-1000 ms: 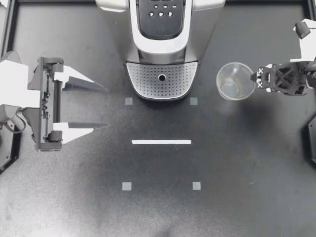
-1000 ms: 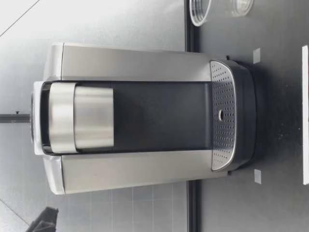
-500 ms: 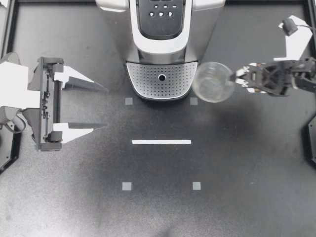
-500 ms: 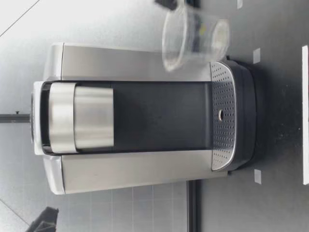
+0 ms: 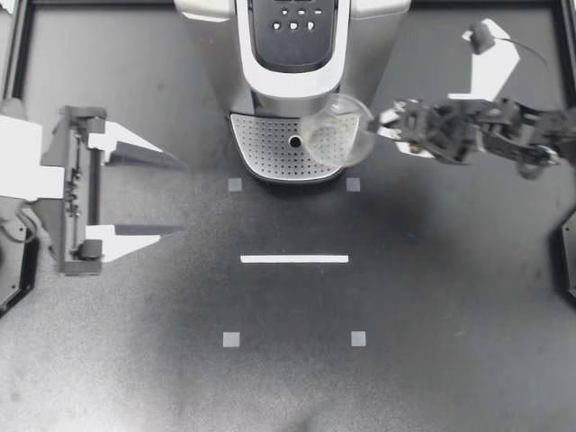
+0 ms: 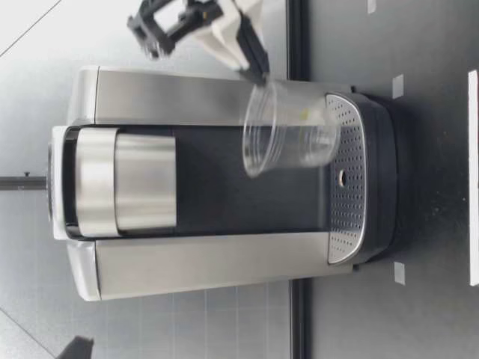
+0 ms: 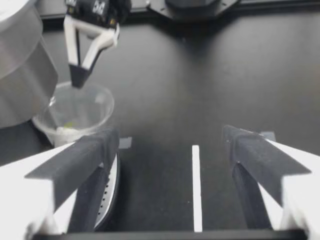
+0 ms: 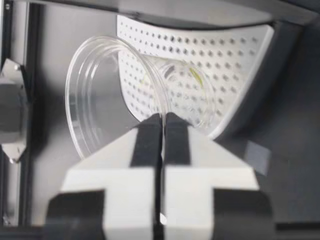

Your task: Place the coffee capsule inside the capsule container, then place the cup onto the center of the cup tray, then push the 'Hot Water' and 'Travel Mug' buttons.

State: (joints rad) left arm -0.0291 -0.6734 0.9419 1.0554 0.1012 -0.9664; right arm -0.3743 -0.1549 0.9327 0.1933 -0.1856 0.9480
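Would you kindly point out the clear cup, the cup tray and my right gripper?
clear cup (image 5: 335, 137), top view, its middle.
cup tray (image 5: 265, 148), top view, bare perforated plate.
right gripper (image 5: 380, 126), top view, between fingertips at cup's rim.

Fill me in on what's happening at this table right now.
My right gripper is shut on the rim of the clear cup and holds it over the coffee machine's perforated cup tray. The cup is off-centre, toward the right arm's side. In the low view it sits slightly tilted and very close to the tray; I cannot tell whether it touches. My left gripper is open and empty at the left of the table, away from the machine.
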